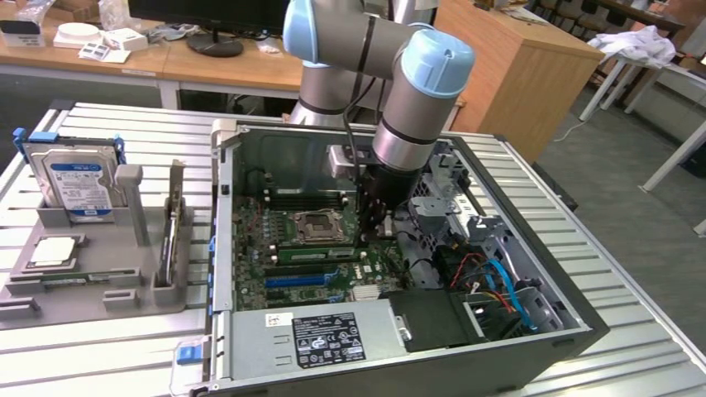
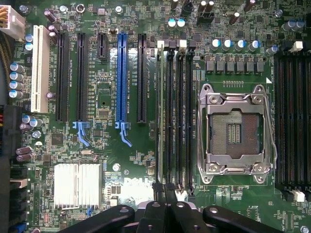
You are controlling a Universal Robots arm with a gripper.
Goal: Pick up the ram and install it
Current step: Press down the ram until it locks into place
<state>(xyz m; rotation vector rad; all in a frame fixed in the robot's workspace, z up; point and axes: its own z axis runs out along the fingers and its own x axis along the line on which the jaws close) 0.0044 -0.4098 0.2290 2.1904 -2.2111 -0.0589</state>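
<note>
The ram (image 2: 159, 111) is a slim green stick seen edge-on. It stands in the memory slot nearest the blue and black expansion slots, beside the empty CPU socket (image 2: 236, 128). In the exterior view the ram (image 1: 314, 253) lies just in front of the socket inside the open PC case. My gripper (image 2: 164, 187) is shut, its two black fingers pressed together directly over one end of the ram. From the exterior view the gripper (image 1: 379, 236) reaches straight down into the case. Whether the fingertips touch the ram cannot be told.
The case walls (image 1: 226, 248) ring the motherboard, with a power supply (image 1: 320, 335) in front and cables with a drive bay (image 1: 497, 281) at the exterior view's right. A grey fixture (image 1: 144, 289) on the slatted table holds a hard drive (image 1: 75, 178) and a chip (image 1: 53, 252).
</note>
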